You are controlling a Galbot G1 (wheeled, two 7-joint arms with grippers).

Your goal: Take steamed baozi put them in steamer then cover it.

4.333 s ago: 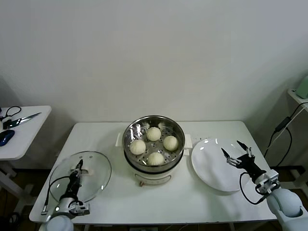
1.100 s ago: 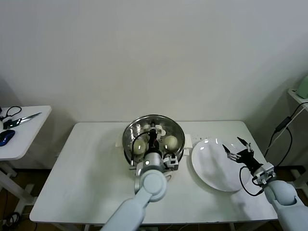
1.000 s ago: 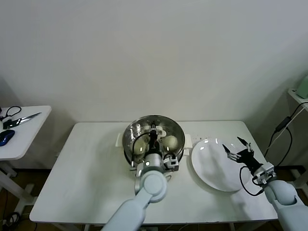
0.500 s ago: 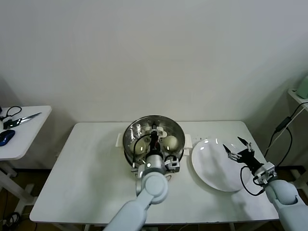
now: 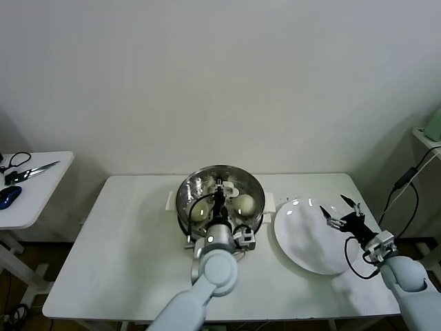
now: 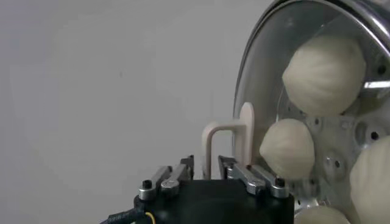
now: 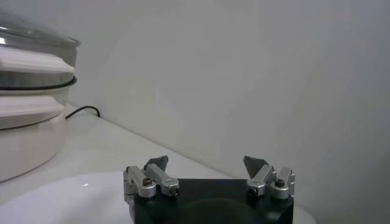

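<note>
The steamer stands mid-table on its white pot base. The glass cover lies on it. Steamed baozi show through the glass, and also in the left wrist view. My left gripper hangs right over the cover's white handle. There the left gripper is open, a finger on each side of the handle bar with a thin gap to it. My right gripper stands open and empty over the white plate.
In the right wrist view the steamer and its cord sit far off beyond the open right gripper and the plate's rim. A side table with scissors stands at the left.
The cover went from the table's left onto the steamer. In the last half second my left gripper's jaws have parted off the handle. The right arm has stayed still.
</note>
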